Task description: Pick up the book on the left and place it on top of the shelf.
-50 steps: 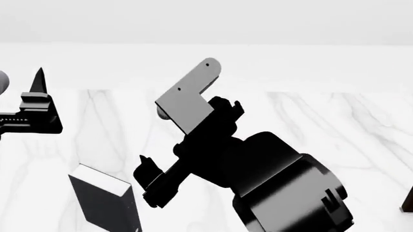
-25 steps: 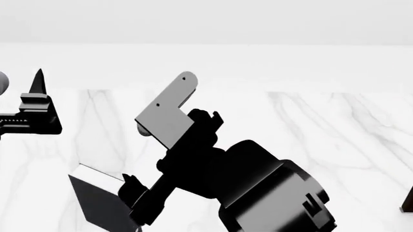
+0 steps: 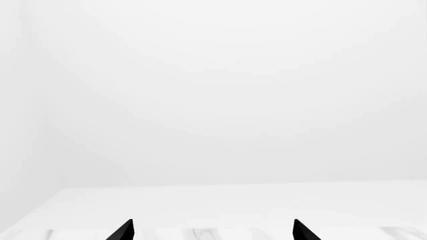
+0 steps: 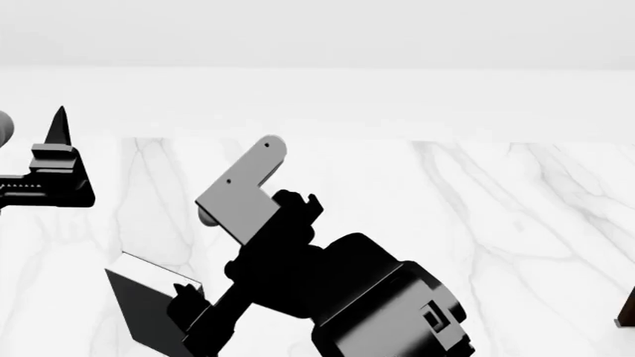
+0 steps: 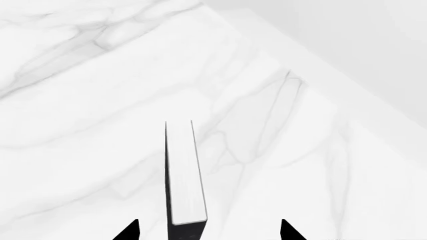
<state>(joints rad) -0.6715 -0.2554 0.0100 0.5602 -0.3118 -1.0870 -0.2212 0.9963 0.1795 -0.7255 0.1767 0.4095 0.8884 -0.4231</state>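
Observation:
The black book (image 4: 144,305) with white page edges stands on edge on the marble table at the lower left of the head view. My right gripper (image 4: 189,314) is open and reaches down at the book's near end. In the right wrist view the book (image 5: 183,170) runs away from the open gripper (image 5: 208,231), its near end between the fingertips with gaps on both sides. My left gripper (image 4: 55,160) is at the far left, raised and away from the book; it is open and empty in the left wrist view (image 3: 211,231). Only a dark brown sliver of the shelf (image 4: 627,309) shows at the right edge.
The white marble table (image 4: 476,223) spreads across the view up to a white wall behind. My right arm's black forearm (image 4: 367,312) and a grey bracket (image 4: 238,197) cover the lower middle.
My right arm has moved down and to the left, bringing its gripper onto the book's near end. The left arm and the book have not moved.

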